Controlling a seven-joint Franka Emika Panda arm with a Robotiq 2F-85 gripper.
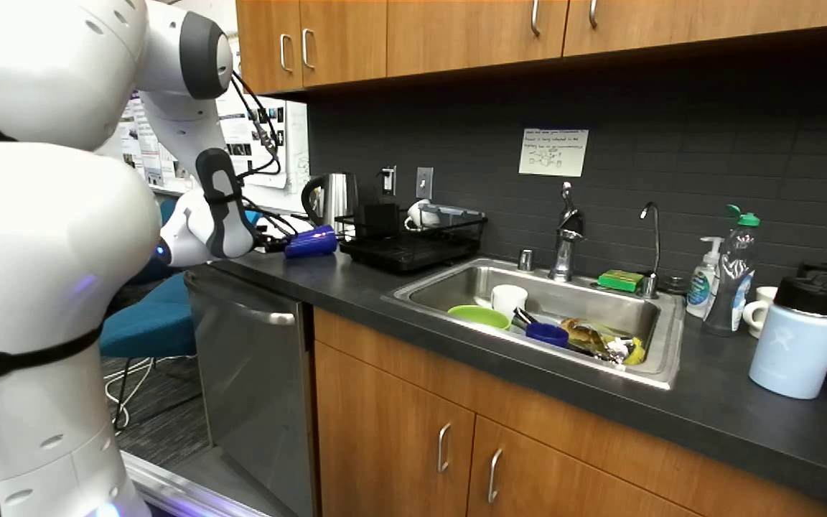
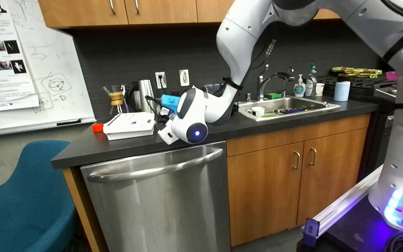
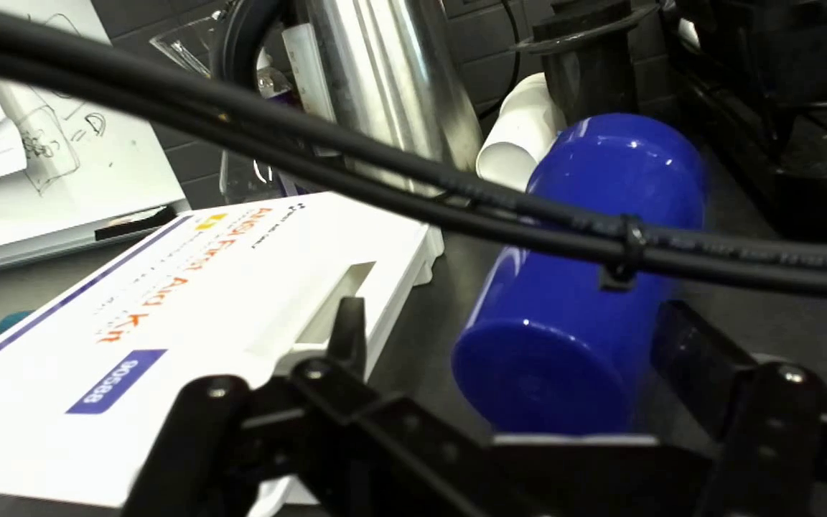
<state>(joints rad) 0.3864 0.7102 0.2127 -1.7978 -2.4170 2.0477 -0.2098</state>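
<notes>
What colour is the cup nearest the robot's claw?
The cup is a deep, glossy blue; it shows best in the wrist view.

Wooden cabinets (image 1: pixel 392 416), dark tiled wall (image 1: pixel 701 151)

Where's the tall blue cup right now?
The cup lies on its side on the counter, right of centre in the wrist view, between the first aid kit and dish rack, by the open gripper.
</notes>
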